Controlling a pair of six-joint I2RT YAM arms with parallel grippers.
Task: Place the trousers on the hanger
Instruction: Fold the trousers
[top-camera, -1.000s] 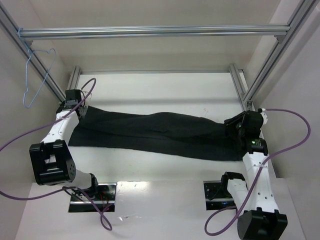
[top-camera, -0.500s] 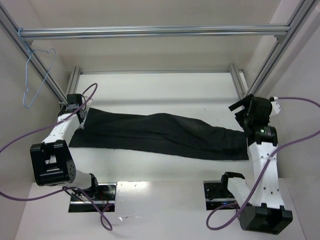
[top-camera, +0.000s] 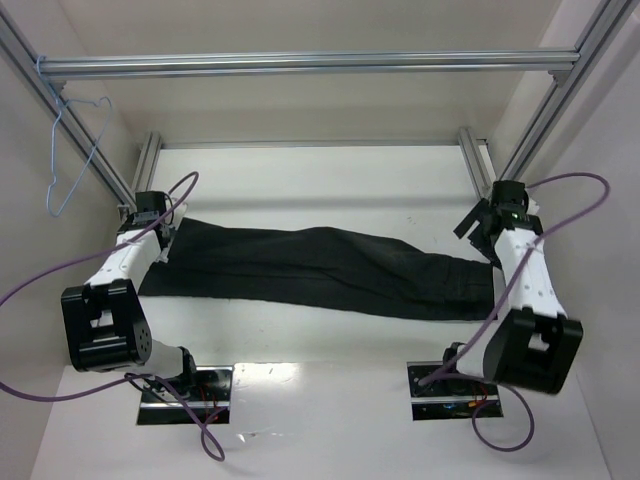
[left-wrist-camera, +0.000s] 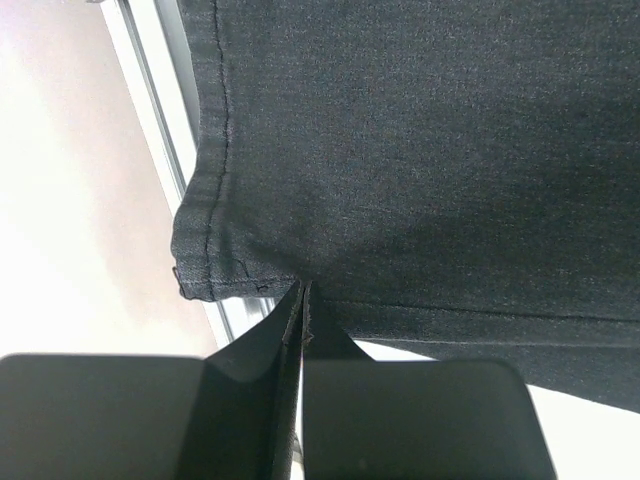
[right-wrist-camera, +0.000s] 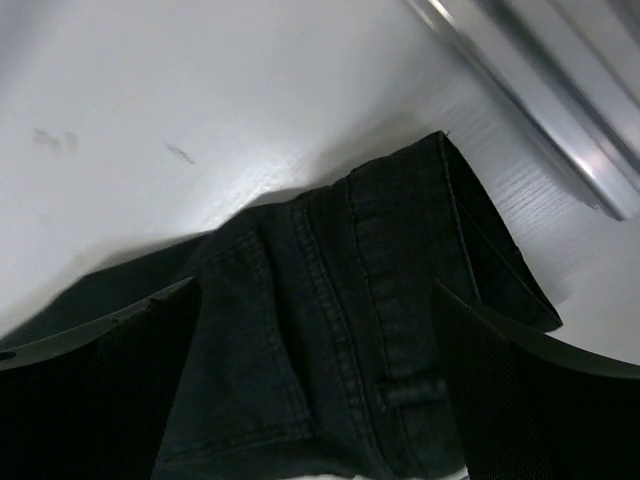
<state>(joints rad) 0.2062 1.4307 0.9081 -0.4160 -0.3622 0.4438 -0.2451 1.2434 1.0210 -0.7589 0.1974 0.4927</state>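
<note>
Left hand (left-wrist-camera: 302, 292) pinched shut on the hem corner of the trousers (top-camera: 320, 265), at their left end. Right hand (right-wrist-camera: 315, 290) spread wide and holding nothing, poised over the waistband at the right end; contact with the cloth cannot be told. The trousers lie stretched lengthwise across the bench (top-camera: 320, 180), flat apart from a slight ridge near the middle. The hanger (top-camera: 82, 170) hangs from the metal frame (top-camera: 300, 63) at far left, well apart from the cloth and from both hands. Judged stage: laying-out, hanger not yet taken. The next move probably calls for closing the right hand on the waistband, and only later unhooking the hanger, which is nearest the occupied left hand, then drawing the legs through it.
</note>
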